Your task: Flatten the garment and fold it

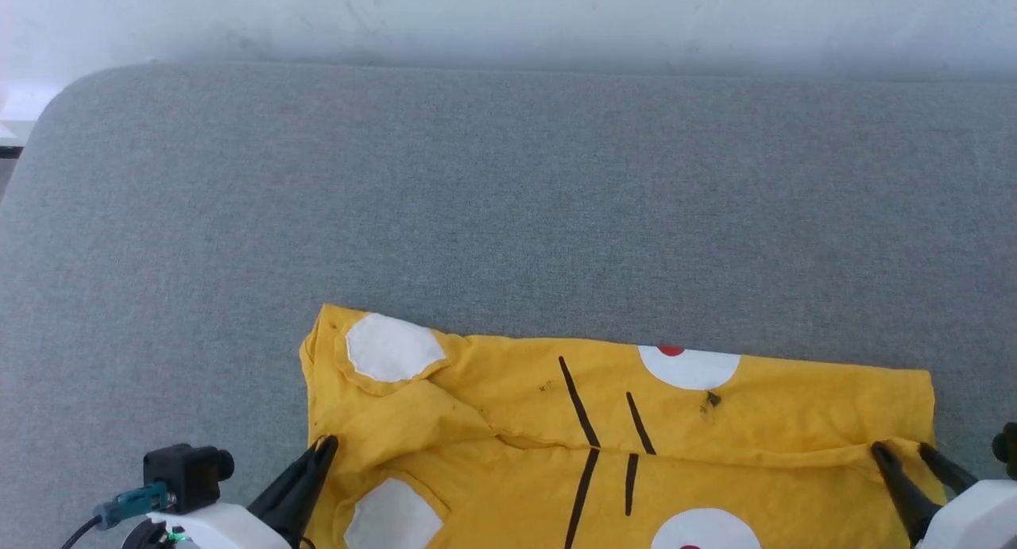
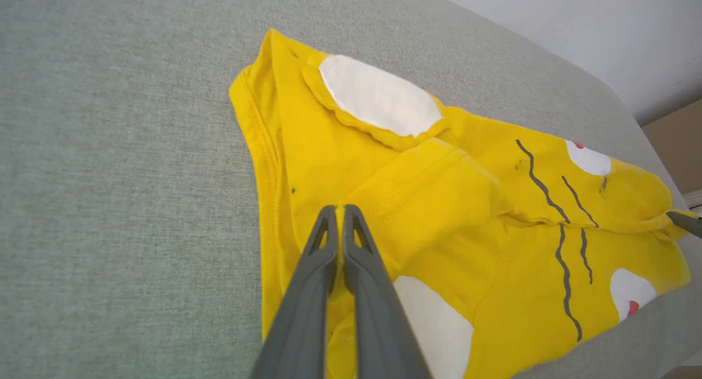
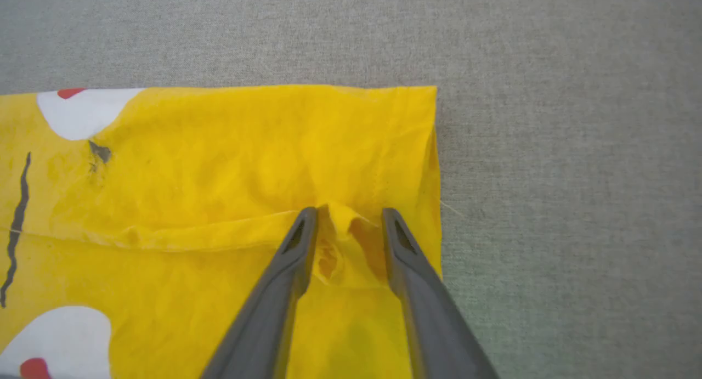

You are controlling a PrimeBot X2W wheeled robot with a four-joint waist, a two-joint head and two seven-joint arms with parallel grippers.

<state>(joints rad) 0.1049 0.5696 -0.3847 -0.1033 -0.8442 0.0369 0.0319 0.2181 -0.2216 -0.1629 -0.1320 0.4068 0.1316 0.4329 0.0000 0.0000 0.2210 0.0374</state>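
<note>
The yellow garment lies folded across the near part of the grey surface, showing white patches, black whisker stripes and a red dot. A fold edge runs across it from left to right. My left gripper is at the fold's left end, shut with a thin strip of yellow cloth pinched between its tips. My right gripper is at the fold's right end. Its fingers stand apart, and a small peak of the garment rises between them without being squeezed. In the left wrist view the garment looks creased near the sleeve.
The grey fabric-covered surface stretches far beyond the garment, with a rounded corner at the far left and a pale wall behind. Bare grey cloth lies left and right of the garment. The left wrist's black camera sits at the lower left.
</note>
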